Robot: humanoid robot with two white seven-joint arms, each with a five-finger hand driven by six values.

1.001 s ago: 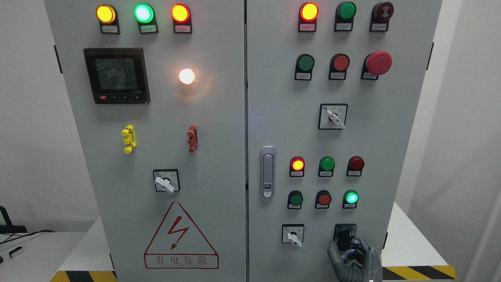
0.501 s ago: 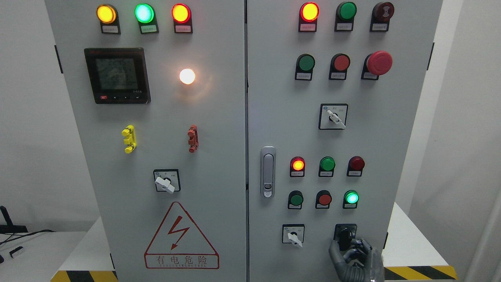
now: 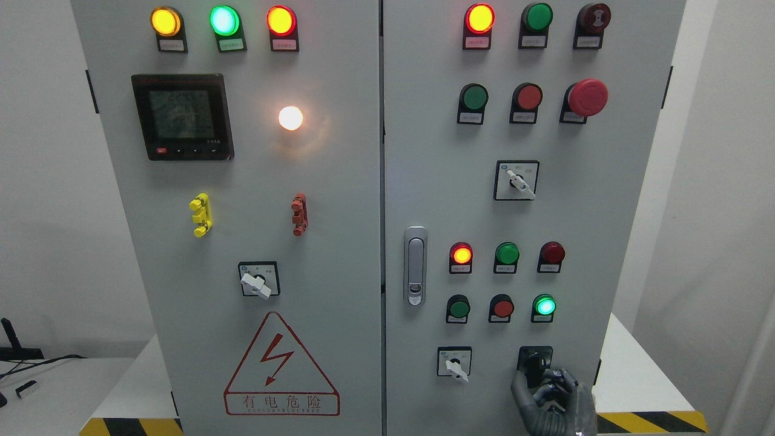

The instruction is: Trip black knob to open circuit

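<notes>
The black knob (image 3: 533,365) sits at the lower right of the cabinet's right door (image 3: 569,212), its handle running nearly upright, roughly 12 to 6 o'clock. The right hand (image 3: 548,396) reaches up from about 5 o'clock of it, and its fingers (image 3: 560,380) are curled in around the handle's lower end, seemingly touching it; whether they truly clamp it I cannot tell for certain. The coming twist turns on that: the handle lies just at 11 o'clock from the palm. The left hand is nowhere in view, so the right does the work. There is one black knob, three white-handled selector switches (image 3: 455,366), and one latch handle (image 3: 415,266).
</notes>
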